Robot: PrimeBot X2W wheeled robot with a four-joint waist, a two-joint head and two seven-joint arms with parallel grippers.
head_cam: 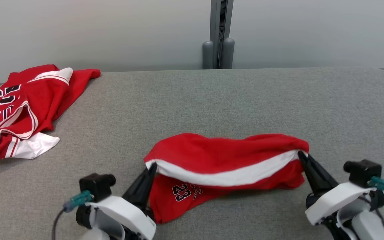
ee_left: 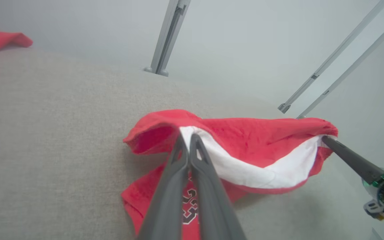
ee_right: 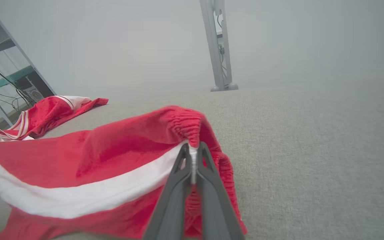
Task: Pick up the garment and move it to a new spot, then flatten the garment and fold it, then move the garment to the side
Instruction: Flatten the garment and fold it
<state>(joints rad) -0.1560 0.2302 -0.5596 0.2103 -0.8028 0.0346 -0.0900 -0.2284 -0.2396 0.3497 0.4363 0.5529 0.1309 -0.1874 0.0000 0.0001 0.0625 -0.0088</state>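
The garment is a pair of red shorts with a white band and a black "23", lying near the front of the grey table. Its white-banded edge is stretched between my two grippers and lifted a little. My left gripper is shut on the band's left end, as the left wrist view shows. My right gripper is shut on the elastic right end. The lower part of the garment still rests on the table.
A second red jersey with white trim and black numbers lies crumpled at the table's far left corner. A grey post stands behind the table's back edge against a pale wall. A shelf with cables stands off to the left.
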